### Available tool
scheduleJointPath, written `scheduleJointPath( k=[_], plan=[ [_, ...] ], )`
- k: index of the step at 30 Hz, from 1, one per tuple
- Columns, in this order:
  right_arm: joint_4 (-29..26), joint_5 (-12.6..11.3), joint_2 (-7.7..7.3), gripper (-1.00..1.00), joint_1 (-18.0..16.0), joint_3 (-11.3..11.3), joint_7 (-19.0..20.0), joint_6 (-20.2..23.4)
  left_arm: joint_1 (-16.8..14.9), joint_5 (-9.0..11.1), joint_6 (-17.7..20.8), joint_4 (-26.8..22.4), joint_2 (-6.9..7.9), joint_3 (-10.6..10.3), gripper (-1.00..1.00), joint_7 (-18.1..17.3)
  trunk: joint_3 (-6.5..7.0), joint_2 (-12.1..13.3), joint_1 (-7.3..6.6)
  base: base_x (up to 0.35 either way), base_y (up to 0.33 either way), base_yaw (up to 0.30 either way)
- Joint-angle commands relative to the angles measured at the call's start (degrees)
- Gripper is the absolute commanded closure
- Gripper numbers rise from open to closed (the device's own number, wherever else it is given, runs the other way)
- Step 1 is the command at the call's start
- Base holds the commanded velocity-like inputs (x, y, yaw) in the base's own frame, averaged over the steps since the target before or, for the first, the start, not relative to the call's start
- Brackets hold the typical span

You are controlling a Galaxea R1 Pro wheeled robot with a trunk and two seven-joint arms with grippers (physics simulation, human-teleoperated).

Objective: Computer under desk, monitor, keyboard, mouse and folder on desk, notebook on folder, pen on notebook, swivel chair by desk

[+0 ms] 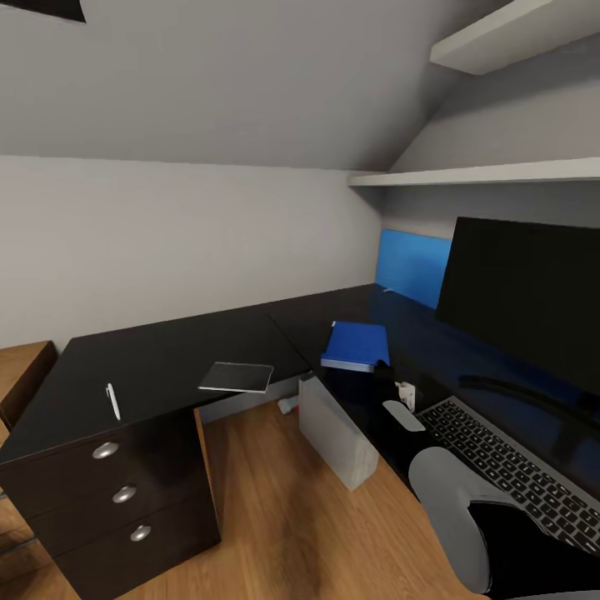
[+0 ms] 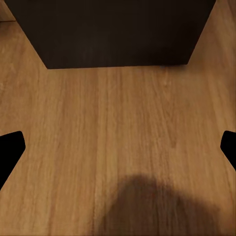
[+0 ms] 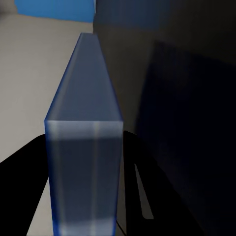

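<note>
So we're at the folder step, by the look of it. The right gripper [image 3: 83,216] has its fingers [image 3: 29,172] clamped on the edge of the blue folder [image 1: 357,346], and in the head view the folder sits flat on the black counter [image 1: 150,358], just past the mouse [image 1: 403,415] and the keyboard [image 1: 508,467], with the monitor [image 1: 521,287] standing behind them. Our guess: the folder is being set down next to the mouse, so what's next is letting go and backing the arm out without dragging it.

After that comes the stack. The notebook [image 1: 237,377] lies on the other wing of the counter near its front edge, and the pen [image 1: 112,401] lies further along, above the drawers [image 1: 117,492]. Both are well apart from the folder, so we'd have to reach or roll over there (the pen is thin and flat on the top, probably fiddly to pick).

The computer [image 1: 337,433] stands on the wood floor [image 2: 118,147], tucked against the counter's edge under the corner, and looks fine where it is.

The left gripper [image 2: 118,147] hangs over bare floor near the foot of the drawer unit with its fingers [image 2: 10,147] spread wide and nothing between them.

Room-wise: sloped grey ceiling, white shelves [image 1: 492,173] up on the wall, a blue panel [image 1: 412,267] behind the monitor.
</note>
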Motion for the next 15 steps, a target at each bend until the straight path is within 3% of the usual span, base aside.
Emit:
scheduleJointPath(
  k=[1, 15],
  plan=[
    [0.05, -0.61, 0.05, 1.00, -0.05, -0.21, 0.49, -0.04, -0.03, -0.05, -0.07, -0.01, -0.01, -0.48, -1.00, 0.55, -0.06, -0.03, -0.01, 0.007, -0.003, 0.000],
    [-0.03, -0.59, -0.03, 1.00, -0.05, -0.21, 0.46, -0.04, -0.03, -0.05, -0.10, -0.01, -0.01, -0.48, -1.00, 0.64, -0.06, -0.03, -0.01, 0.062, 0.000, 0.000]
  ],
)
